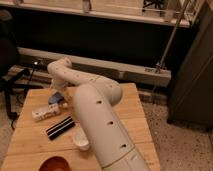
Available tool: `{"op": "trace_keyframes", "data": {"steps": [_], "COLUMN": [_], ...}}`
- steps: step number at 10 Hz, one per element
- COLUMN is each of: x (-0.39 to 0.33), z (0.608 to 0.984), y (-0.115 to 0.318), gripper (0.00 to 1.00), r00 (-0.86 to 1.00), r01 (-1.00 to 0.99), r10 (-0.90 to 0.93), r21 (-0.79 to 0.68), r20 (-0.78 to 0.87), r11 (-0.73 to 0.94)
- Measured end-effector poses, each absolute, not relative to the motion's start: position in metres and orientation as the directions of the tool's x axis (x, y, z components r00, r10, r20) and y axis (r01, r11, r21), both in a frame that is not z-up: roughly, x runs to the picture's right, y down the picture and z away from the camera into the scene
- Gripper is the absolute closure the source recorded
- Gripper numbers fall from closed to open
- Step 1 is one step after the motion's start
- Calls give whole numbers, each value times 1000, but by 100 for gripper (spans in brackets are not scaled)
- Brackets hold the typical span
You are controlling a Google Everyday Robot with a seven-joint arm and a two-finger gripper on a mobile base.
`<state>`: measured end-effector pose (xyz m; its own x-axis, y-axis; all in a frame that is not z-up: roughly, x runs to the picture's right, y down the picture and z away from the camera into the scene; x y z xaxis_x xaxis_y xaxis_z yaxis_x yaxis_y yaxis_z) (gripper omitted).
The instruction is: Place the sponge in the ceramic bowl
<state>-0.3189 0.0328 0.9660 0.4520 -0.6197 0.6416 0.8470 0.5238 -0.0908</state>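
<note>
The light-blue sponge (55,98) lies on the far left part of the wooden table (132,117). My gripper (57,92) hangs at the end of the white arm, directly over the sponge and touching or nearly touching it. The ceramic bowl (54,163), red-orange, sits at the table's near edge and is partly cut off by the bottom of the view. My thick white arm (102,125) crosses the middle of the table and hides what is behind it.
A white rectangular packet (46,111) lies just in front of the sponge. A black-and-white striped bar (60,127) and a small white cup (81,142) sit between sponge and bowl. A dark chair (9,60) stands at the left, a dark cabinet (194,75) at the right.
</note>
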Motion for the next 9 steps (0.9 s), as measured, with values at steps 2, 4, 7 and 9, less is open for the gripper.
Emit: {"op": "trace_keyframes", "data": {"steps": [2, 4, 7, 9], "x": [-319, -321, -327, -326], "z": [970, 975, 978, 976], "y": [39, 43, 47, 44], "gripper": [51, 72, 97, 100], "r00": [447, 450, 456, 477], "r01": [858, 863, 868, 859], "r10": [-625, -628, -631, -625], "r21": [-108, -129, -156, -177], "r20": [640, 634, 628, 618], "r11": [502, 488, 472, 480]}}
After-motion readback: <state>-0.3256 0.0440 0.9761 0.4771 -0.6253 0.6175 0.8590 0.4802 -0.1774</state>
